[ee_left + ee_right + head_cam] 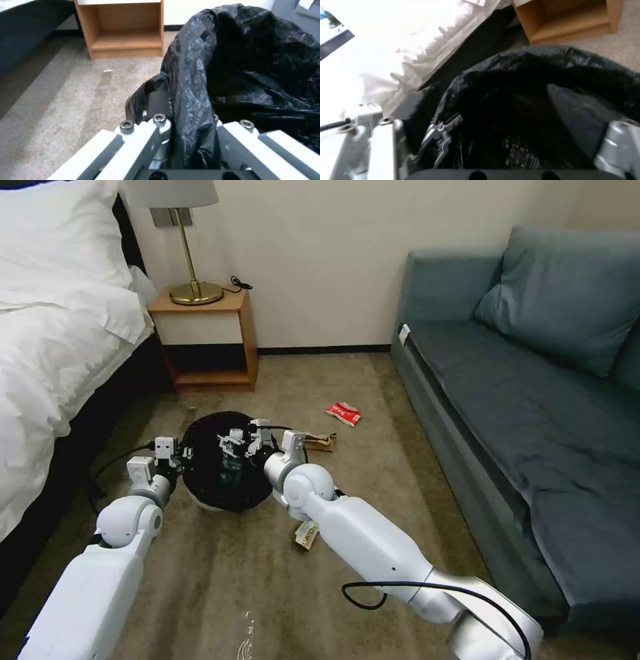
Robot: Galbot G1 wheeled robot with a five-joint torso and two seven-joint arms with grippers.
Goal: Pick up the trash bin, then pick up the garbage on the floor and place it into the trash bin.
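The trash bin [223, 473], white with a black bag over its rim, hangs just above the carpet. My left gripper [185, 453] is shut on its near-left rim; the left wrist view shows the bag-covered rim [190, 95] pinched between the fingers [160, 125]. Above the bin's mouth my right gripper [241, 441] stands open, and in the right wrist view nothing shows between its fingers [573, 112] but the dark bag [520, 130] and the metal fingertips of my left gripper. Garbage lies on the floor: a red-and-white packet [343, 413], a brown paper wrapper [321, 441] and a yellow wrapper [306, 534] beside my right arm.
A bed [53, 347] runs along the left and a wooden nightstand [207, 340] with a lamp stands at the back wall. A blue sofa [527, 400] lines the right side. Open carpet [373, 473] lies between them.
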